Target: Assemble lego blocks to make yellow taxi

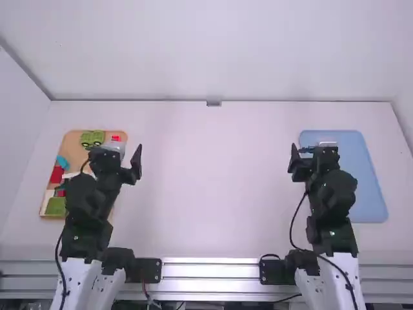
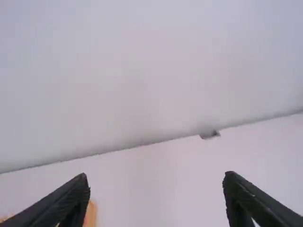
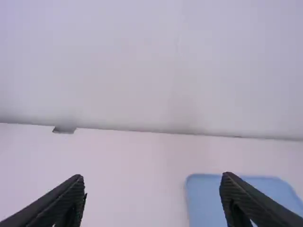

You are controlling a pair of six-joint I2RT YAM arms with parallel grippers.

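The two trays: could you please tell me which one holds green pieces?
The wooden tray at the high view's left, where green pieces lie; the other tray is blue.

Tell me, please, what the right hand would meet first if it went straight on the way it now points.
The right hand would probably meet the white back wall, or perhaps the table before it; its exact slant and height are unclear.

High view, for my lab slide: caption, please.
White table: tan tray of colourful blocks by the black-jointed left arm, flat blue tray by the right arm.
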